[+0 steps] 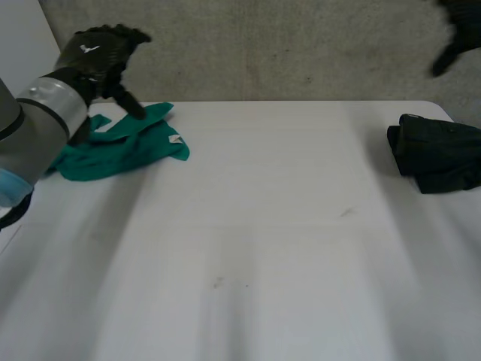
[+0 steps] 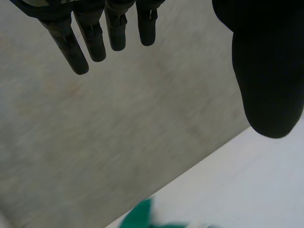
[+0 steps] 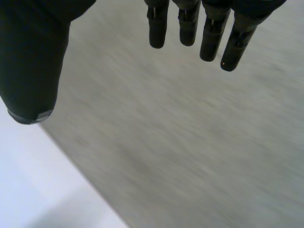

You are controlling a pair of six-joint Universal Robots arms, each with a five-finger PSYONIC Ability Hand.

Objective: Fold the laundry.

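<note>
It looks like a robot test lab: a plain white worktop (image 1: 263,248), a grey speckled wall beyond the fingers (image 2: 92,40), and a grey-jointed robot arm (image 1: 45,113) over the worktop.

The left hand (image 2: 268,71) is seen with its fingers (image 2: 90,40) held straight and the thumb well apart, and nothing is held between them. Beyond it a grey wall (image 2: 118,133) and a white table (image 2: 266,180) are seen. A small part of a green cloth (image 2: 140,216) lies at the table's edge.
</note>
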